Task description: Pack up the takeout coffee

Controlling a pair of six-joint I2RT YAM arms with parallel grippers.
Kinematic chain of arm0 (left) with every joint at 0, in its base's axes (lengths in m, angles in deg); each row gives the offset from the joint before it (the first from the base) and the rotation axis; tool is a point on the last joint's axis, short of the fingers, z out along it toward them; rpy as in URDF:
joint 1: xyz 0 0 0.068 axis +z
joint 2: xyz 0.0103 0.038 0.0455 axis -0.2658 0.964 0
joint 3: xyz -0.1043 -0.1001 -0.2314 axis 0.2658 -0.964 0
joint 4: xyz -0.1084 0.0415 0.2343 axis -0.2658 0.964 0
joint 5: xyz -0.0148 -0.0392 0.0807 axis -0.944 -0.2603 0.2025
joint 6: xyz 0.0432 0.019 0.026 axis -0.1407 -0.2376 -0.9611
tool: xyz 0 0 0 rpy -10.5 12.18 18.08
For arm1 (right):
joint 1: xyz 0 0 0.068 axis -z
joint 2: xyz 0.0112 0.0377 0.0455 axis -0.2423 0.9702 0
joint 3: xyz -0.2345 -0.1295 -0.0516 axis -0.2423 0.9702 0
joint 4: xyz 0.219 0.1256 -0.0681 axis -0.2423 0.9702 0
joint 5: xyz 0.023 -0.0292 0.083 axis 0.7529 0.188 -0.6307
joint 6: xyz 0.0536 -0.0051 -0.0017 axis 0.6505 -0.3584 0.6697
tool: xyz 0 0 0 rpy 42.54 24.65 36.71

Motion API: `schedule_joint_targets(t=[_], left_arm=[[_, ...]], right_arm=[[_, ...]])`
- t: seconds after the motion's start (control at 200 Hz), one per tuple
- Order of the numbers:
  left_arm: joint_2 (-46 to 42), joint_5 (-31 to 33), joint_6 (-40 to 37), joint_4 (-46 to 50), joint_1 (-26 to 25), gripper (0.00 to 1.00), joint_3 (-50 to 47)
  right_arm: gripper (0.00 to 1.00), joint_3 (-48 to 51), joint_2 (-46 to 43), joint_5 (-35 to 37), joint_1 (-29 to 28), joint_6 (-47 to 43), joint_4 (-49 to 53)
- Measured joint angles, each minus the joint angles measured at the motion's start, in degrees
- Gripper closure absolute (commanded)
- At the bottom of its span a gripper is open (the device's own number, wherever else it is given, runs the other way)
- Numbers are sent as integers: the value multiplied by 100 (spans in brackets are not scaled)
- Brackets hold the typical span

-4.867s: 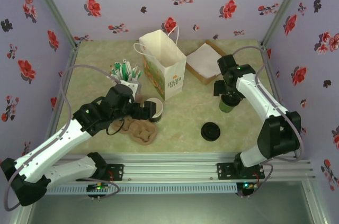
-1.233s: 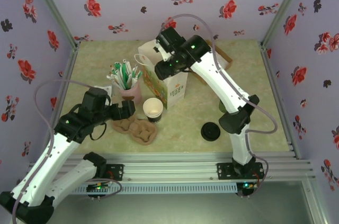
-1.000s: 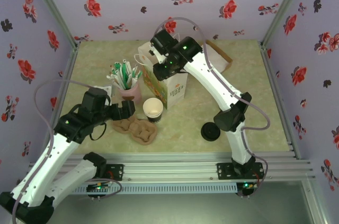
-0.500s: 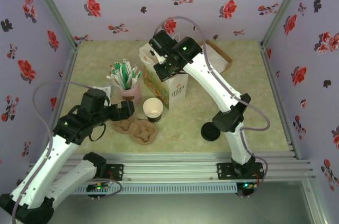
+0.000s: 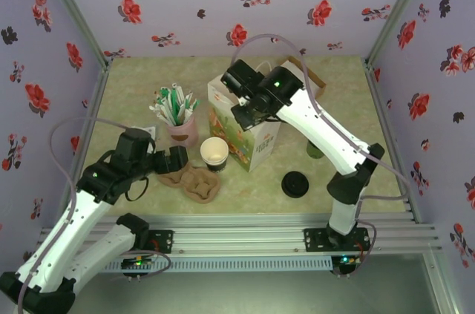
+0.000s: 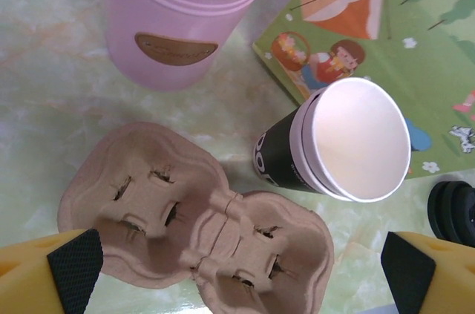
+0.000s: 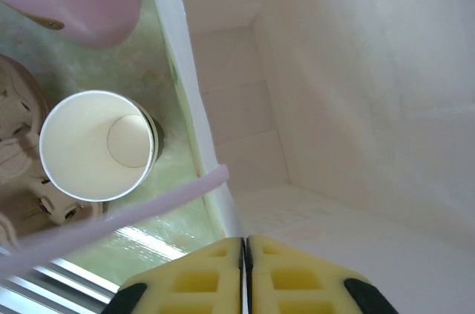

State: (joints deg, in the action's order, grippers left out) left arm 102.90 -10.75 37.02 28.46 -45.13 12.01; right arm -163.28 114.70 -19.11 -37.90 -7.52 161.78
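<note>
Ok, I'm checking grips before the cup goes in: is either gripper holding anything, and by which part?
The right gripper is shut on the paper bag, pinching the top edge of one wall. The left gripper is open and holds nothing.

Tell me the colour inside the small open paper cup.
White; the small paper cup shows best in right wrist view.

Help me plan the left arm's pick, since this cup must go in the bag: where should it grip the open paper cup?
Take the paper cup by its dark wall just under the white rim, coming from the left over the pulp carrier. It stands upright and lidless; the paper bag crowds its right side, the pink cup its far side.
</note>
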Motion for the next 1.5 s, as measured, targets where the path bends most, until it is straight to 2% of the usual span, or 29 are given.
schedule_joint_targets(t=[0.13, 0.35, 0.44, 0.565, 0.705, 0.83, 1.045, 1.18, 1.5], left_arm=[[-33, 0, 46, 44, 0, 1, -61], [-321, 55, 155, 85, 0, 1, -63], [-662, 164, 201, 146, 0, 1, -28], [-1211, 273, 304, 275, 0, 1, 168], [-1655, 334, 393, 544, 0, 1, 603], [-1856, 407, 437, 894, 0, 1, 946], [-2120, 595, 503, 1617, 0, 1, 1075], [-2498, 686, 568, 2000, 0, 1, 1134], [-2664, 728, 579, 2164, 0, 1, 1193]], right_arm=[[68, 131, -118, 48, 0, 76, -85], [30, 129, -229, 151, -122, 164, -229], [23, 129, -424, 190, -284, 164, -306], [18, 129, -774, 153, -597, 160, -455], [17, 166, -953, -92, -968, 162, -704], [17, 240, -765, -247, -1276, 162, -848], [27, 356, 35, -516, -1685, 109, -1150], [28, 367, 592, -656, -1888, 52, -1342], [35, 374, 1777, -798, -2037, -122, -1646]])
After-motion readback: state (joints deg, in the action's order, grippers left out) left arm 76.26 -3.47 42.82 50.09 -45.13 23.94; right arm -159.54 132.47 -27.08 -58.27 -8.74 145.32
